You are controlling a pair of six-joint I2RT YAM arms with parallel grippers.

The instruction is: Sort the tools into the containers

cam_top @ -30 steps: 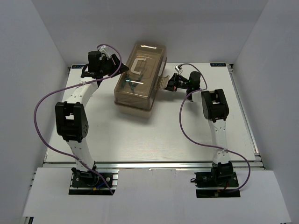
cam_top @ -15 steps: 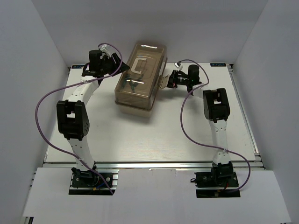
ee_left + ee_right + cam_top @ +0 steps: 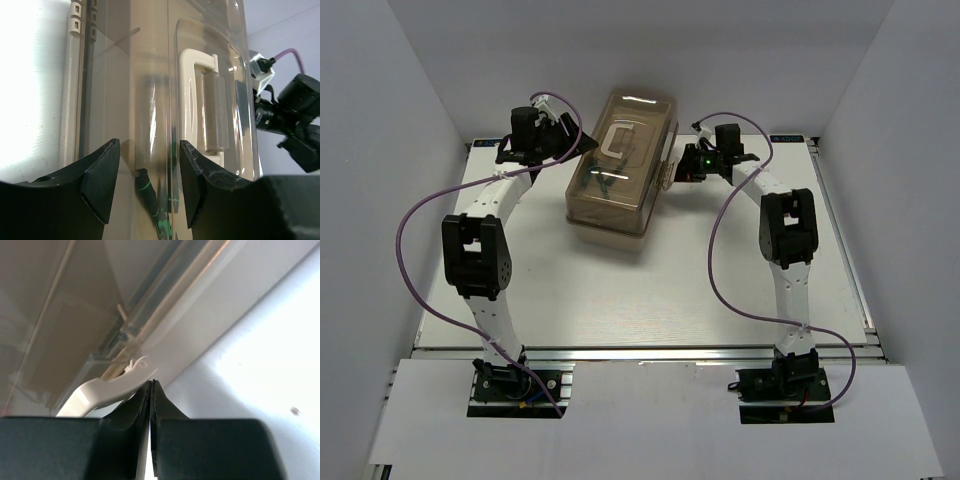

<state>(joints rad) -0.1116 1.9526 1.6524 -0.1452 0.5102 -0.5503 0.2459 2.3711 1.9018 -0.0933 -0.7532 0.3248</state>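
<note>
Toolbox [image 3: 610, 222]: stands on the table [image 3: 650, 290] towards its far edge, roughly midway between the two arms and set at a slight angle. Beige base, closed under a translucent brown lid [image 3: 638, 120]. The beige handle [image 3: 617, 140] lies flat on top of the lid.

Tools [image 3: 595, 183]: seen only through the lid, as dark shapes with green markings inside the box. In the left wrist view one green-and-black handle [image 3: 146, 197] shows behind the lid wall. Which compartment they occupy cannot be told.

Left gripper [image 3: 570, 140]: positioned at the middle of the left long side of the toolbox, pointing across the lid. Its jaws stand well apart, and the two black fingers [image 3: 102, 170] frame the lid wall and the handle beyond. Nothing is held. Whether either finger touches the lid cannot be determined.

Right gripper [image 3: 676, 172]: positioned at the right side wall of the toolbox, low down where lid meets base. Its fingers are pressed together with only a hairline between them and nothing caught there. A curved beige latch tab [image 3: 107, 390] projects from the box wall and ends just beside the fingertips, on their left in the wrist view. Actual contact is not clear.

Purple cables [image 3: 410, 240] loop from both arms above the table.
</note>
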